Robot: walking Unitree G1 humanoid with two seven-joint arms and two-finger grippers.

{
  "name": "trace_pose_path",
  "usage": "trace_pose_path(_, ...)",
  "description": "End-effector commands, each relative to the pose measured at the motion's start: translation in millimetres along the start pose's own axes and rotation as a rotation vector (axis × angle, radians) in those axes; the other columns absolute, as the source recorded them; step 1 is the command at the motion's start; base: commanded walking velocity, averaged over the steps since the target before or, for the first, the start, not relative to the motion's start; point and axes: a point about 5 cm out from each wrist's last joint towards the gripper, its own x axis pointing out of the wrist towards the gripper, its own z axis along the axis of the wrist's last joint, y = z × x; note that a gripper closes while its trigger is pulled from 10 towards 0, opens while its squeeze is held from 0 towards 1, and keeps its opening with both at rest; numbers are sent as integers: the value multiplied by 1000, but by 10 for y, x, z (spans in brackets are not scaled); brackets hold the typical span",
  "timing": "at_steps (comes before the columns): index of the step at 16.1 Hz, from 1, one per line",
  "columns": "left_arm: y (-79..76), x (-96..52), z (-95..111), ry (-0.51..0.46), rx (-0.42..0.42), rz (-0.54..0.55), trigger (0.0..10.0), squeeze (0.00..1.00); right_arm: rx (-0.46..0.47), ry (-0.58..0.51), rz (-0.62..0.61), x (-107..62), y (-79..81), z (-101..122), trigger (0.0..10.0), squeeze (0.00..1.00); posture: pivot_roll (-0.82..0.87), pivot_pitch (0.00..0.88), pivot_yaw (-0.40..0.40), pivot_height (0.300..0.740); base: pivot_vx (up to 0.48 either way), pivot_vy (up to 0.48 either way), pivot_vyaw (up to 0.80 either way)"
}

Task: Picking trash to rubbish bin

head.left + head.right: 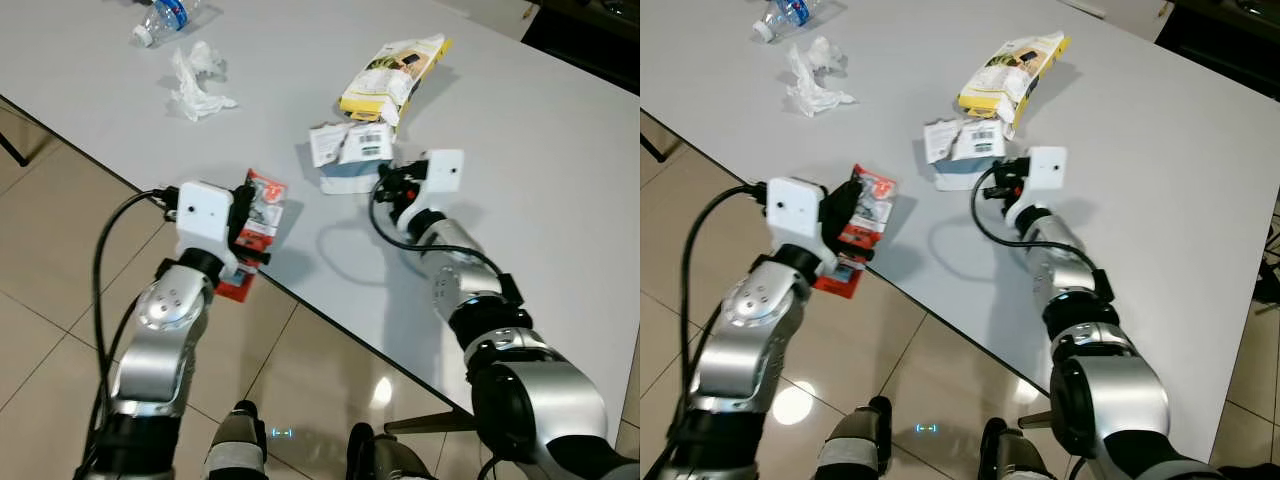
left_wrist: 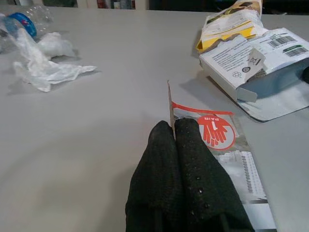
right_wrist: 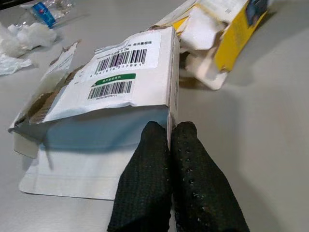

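Currently the red glove packet [image 1: 258, 215] sits at the near edge of the white counter [image 1: 560, 200], pinched edge-on between the closed fingers of the left tool [image 2: 172, 133]. Further in, the right tool [image 3: 170, 137] is clamped on a wall of the torn white barcode carton [image 3: 120, 82]. Just behind the carton lies a yellow cardboard box [image 1: 392, 72]. Well apart, toward the far left, lie a crumpled tissue [image 1: 197, 82] and a plastic bottle [image 1: 165, 18].
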Motion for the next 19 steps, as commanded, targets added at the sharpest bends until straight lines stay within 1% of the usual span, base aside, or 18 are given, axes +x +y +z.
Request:
trace_pose_path(1, -50, 15, 1, -13, 4, -13, 9294, 0, -9, -12, -28, -67, -87, -25, 0, 0, 381, 219, -80, 740, 0, 0, 0)
trace_pose_path(2, -71, 43, 10, -26, -1, -15, 9804, 0, -23, -41, -24, -76, -93, 24, 0, 0, 369, 208, -79, 740, 0, 0, 0)
trace_pose_path(3, -99, 81, 10, -33, -3, -17, 10000, 0, -70, -74, -16, -93, -92, 84, 0, 0, 353, 195, -78, 740, 0, 0, 0)
trace_pose_path(4, -131, 114, 11, -41, -9, -22, 10000, 0, -113, -107, -1, -128, -75, 139, 549, 0, 335, 181, -77, 740, 0, 0, 0)
trace_pose_path(5, -145, 129, 13, -45, -12, -23, 10000, 0, -132, -120, 5, -147, -67, 160, 549, 0, 335, 181, -77, 740, 0, 0, 0)
trace_pose_path(6, -177, 169, 8, -49, -16, -25, 10000, 0, -167, -143, 10, -197, -61, 198, 4784, 0, 304, 160, -76, 740, 0, 0, 0)
trace_pose_path(7, -214, 215, 15, -62, -27, -28, 10000, 0, -201, -173, 10, -280, -57, 245, 10000, 0, 285, 149, -74, 740, 0, 0, 0)
trace_pose_path(8, -271, 272, 35, -85, -30, -40, 10000, 0, -225, -202, -14, -426, -75, 290, 10000, 0, 263, 137, -73, 740, 0, 0, 0)
trace_pose_path(9, -296, 293, 43, -93, -34, -44, 10000, 0, -226, -211, -27, -495, -90, 297, 10000, 0, 241, 126, -71, 740, 0, 0, 0)
trace_pose_path(10, -345, 335, 60, -112, -30, -51, 10000, 0, -263, -223, -61, -706, -119, 298, 10000, 0, 230, 122, -69, 740, 0, 0, 0)
trace_pose_path(11, -358, 344, 60, -118, -21, -55, 10000, 0, -265, -222, -78, -785, -130, 287, 10000, 0, 214, 115, -66, 740, 0, 0, 0)
trace_pose_path(13, -396, 387, 30, -119, -9, -62, 10000, 0, -261, -209, -128, -1024, -162, 239, 10000, 0, 170, 102, -52, 740, 0, 0, 800)
trace_pose_path(14, -423, 409, 27, -123, -9, -67, 10000, 0, -263, -198, -146, -1128, -154, 225, 10000, 0, 157, 98, -48, 740, 0, 0, 800)
trace_pose_path(15, -433, 417, 29, -124, -9, -70, 10000, 0, -265, -194, -149, -1151, -150, 223, 10000, 0, 157, 98, -48, 740, 0, 0, 800)
trace_pose_path(16, -479, 455, 44, -139, -3, -79, 10000, 0, -259, -182, -178, -1252, -140, 231, 10000, 0, 141, 90, -41, 740, 0, 0, 800)
trace_pose_path(17, -486, 463, 54, -146, 3, -79, 10000, 0, -260, -179, -186, -1284, -135, 234, 10000, 0, 141, 90, -41, 740, 0, 0, 800)
trace_pose_path(19, -439, 494, 82, -177, 38, -50, 10000, 0, -252, -152, -217, -1422, -114, 212, 10000, 0, 130, 82, -34, 740, 0, 0, 800)
